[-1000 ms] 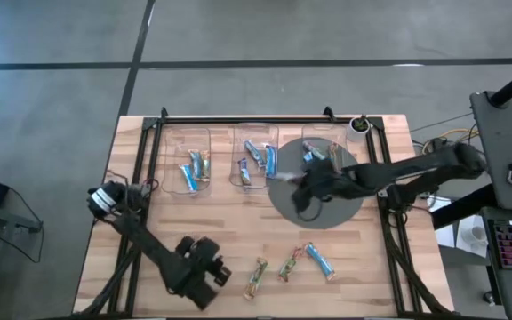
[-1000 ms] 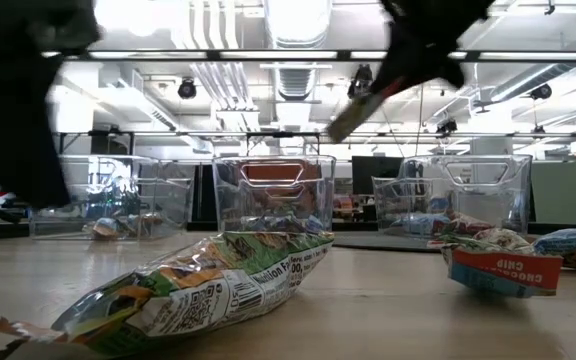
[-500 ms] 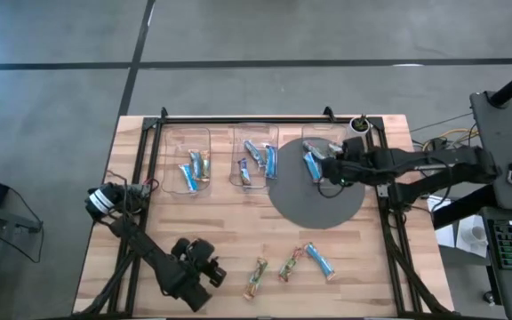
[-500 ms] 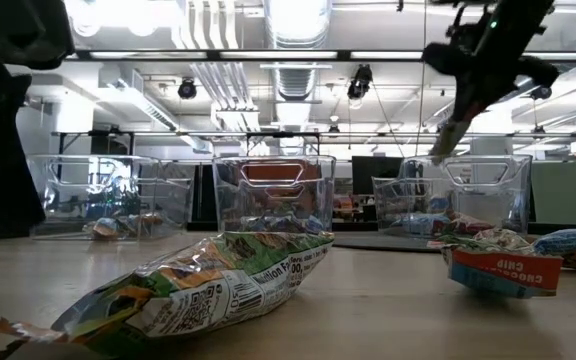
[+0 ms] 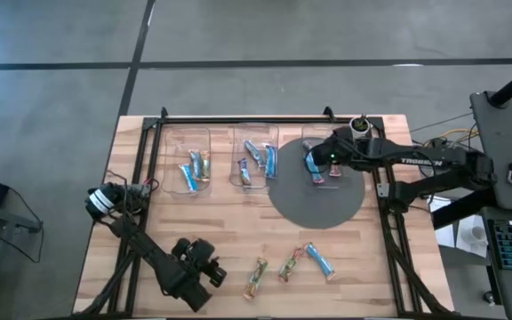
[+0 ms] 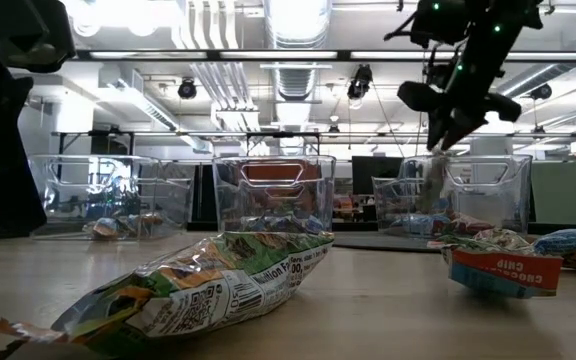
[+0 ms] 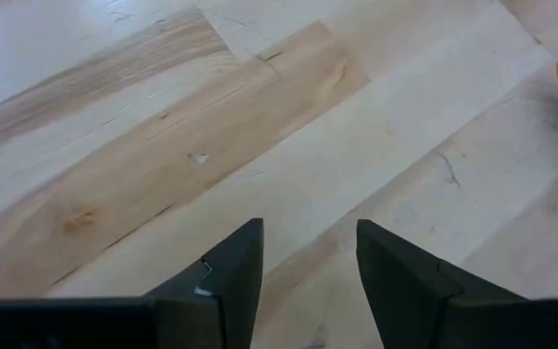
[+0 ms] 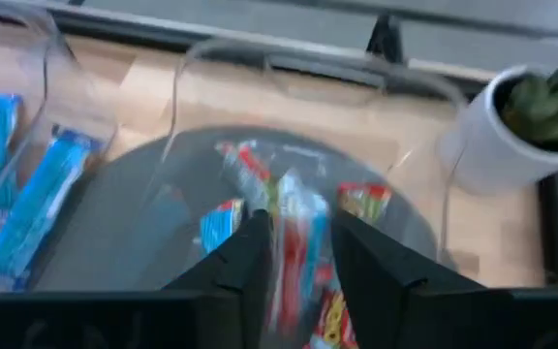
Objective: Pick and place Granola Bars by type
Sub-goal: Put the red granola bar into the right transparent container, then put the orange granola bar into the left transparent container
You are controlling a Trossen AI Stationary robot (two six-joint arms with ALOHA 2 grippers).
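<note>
Here my right fingers (image 8: 287, 254) hang over the clear bin (image 5: 323, 142) at the table's far side, parted around a blurred bar (image 8: 289, 242) that sits between them; I cannot tell whether I grip it or it is dropping. Below them lie more bars in red-marked and blue wrappers. My left fingers (image 7: 308, 264) are open and empty over bare table (image 7: 260, 116), waiting. Three granola bars (image 5: 290, 263) remain loose on the wood, well apart from my right fingers. I judge them light, crinkly and slippery, soft enough to crush, so I would pinch one across its middle.
</note>
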